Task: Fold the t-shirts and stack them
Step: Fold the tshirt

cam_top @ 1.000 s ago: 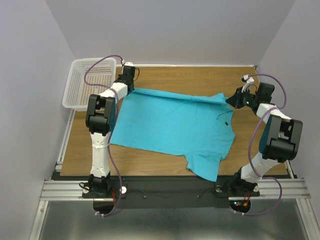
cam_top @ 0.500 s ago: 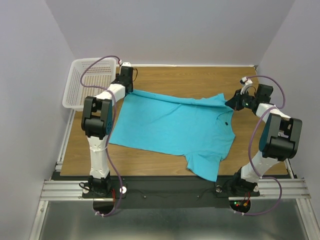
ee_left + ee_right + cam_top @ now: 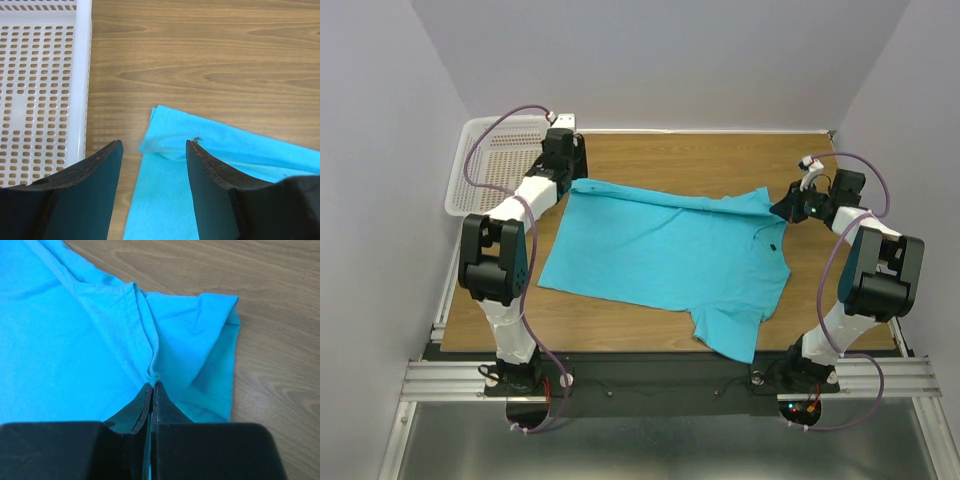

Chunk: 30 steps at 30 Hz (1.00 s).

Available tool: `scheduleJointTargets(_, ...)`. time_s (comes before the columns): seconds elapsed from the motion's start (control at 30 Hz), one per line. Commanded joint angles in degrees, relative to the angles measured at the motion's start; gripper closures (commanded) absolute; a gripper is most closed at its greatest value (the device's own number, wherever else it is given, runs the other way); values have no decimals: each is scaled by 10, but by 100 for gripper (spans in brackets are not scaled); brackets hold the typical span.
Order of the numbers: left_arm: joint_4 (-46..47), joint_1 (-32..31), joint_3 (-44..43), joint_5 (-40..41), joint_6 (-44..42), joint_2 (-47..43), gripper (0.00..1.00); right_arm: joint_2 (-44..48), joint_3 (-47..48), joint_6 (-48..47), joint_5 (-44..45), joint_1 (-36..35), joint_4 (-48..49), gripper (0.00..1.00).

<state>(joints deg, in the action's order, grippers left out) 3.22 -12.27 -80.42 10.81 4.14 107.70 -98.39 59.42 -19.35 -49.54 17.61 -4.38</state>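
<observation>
The t-shirt (image 3: 660, 250) stretches sideways, left hand (image 3: 154, 150) open over its far-left corner, right hand (image 3: 151, 390) clenched on its far-right fold.

- Reaching to the far left with the left arm (image 3: 525, 195), elbow raised.
- Holding the left gripper (image 3: 154, 146) pointed down, jaws parted.
- Reaching to the far right with the right arm (image 3: 860, 235), wrist low.
- Pinching a fold of the t-shirt (image 3: 75, 340) in the right gripper (image 3: 151, 387), jaws pressed together.
</observation>
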Motion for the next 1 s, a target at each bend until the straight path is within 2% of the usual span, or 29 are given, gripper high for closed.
scheduleJointTargets(0.0,37,1,30,-29,9,-55,35,-6,18,-35,-19,6,-14,99)
scheduleJointTargets(0.13,45,1,60,-63,10,-56,35,-6,25,-93,-49,6,-65,99)
scheduleJointTargets(0.33,39,1,45,-77,6,-22,35,-2,33,-182,-11,6,-94,99)
scheduleJointTargets(0.6,17,1,-7,-79,-4,22,36,0,33,-223,16,6,-102,99)
scheduleJointTargets(0.97,-19,-5,-95,-96,-9,103,38,-16,35,-223,4,6,-116,99)
